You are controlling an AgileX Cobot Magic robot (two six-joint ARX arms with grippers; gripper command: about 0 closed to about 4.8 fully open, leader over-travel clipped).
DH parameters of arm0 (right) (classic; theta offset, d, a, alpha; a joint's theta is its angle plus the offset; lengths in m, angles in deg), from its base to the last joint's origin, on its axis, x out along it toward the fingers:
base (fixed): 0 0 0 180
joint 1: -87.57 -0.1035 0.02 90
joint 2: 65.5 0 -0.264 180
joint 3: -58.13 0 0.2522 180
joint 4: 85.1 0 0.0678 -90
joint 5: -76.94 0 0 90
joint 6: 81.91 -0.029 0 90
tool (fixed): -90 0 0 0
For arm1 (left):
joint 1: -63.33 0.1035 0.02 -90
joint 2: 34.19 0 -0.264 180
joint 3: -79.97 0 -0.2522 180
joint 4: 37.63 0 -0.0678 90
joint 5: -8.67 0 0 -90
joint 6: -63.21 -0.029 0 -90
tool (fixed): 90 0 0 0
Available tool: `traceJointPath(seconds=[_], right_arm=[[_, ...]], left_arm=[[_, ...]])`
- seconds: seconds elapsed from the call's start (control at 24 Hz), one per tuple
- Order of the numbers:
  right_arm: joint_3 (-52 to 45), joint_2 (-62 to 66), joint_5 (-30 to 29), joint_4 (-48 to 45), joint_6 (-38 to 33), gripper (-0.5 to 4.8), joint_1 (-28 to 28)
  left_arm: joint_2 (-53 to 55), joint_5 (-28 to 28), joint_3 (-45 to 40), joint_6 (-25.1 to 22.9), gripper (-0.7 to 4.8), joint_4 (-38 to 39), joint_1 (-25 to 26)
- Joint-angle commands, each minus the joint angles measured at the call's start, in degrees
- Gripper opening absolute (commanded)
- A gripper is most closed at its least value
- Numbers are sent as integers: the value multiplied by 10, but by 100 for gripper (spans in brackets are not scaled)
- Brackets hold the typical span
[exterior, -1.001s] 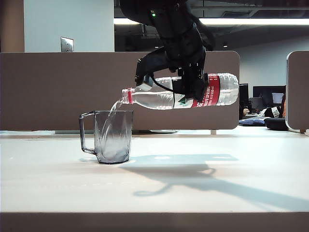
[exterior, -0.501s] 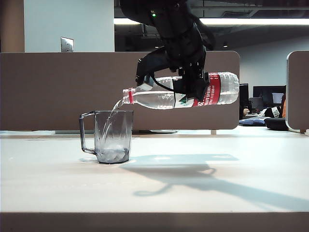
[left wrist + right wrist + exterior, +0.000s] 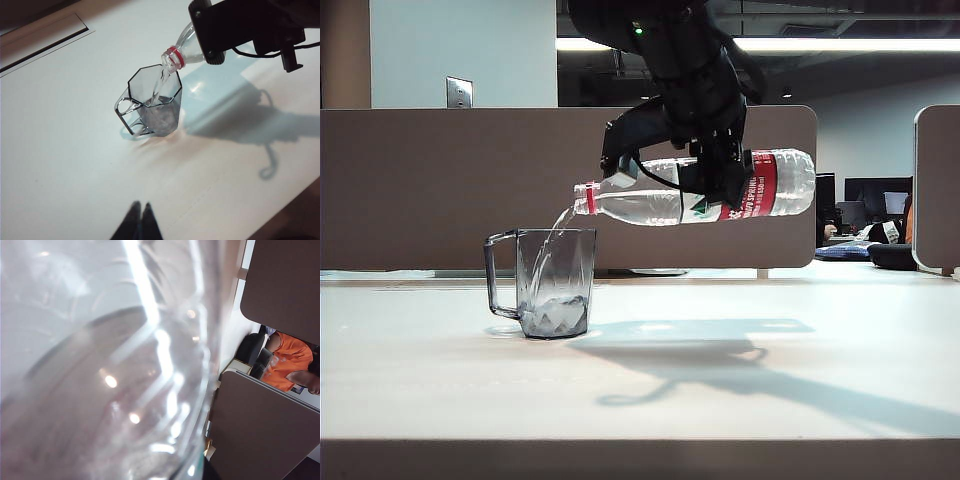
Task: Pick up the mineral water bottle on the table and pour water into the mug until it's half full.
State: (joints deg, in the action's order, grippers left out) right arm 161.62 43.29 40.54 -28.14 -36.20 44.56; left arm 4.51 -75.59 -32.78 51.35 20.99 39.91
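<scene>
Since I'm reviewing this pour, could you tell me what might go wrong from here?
The water arcs in close to the near rim of the mug; a small shift of the mineral water bottle in the right gripper could spill it onto the table. The mug stands unheld, since the left gripper hangs apart.

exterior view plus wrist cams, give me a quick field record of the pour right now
bottle: mineral water bottle held nearly level above the table, mouth over the mug
right gripper: right gripper shut on the bottle's middle
water: thin stream falling into the mug
mug: mug upright, handle away from the bottle, well under half full
left gripper: left gripper fingertips together, apart from the mug, holding nothing
</scene>
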Motion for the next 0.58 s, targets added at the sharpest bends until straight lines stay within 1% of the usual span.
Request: traceJointPath(seconds=[0.04,0.58], right_arm=[[6,-7,16,-12,-2,240,-1],[6,-7,17,-11,0,237,-1]], left_arm=[[-1,-2,3,-2,-5,-2,0],[-1,-2,3,-2,-5,-1,0]])
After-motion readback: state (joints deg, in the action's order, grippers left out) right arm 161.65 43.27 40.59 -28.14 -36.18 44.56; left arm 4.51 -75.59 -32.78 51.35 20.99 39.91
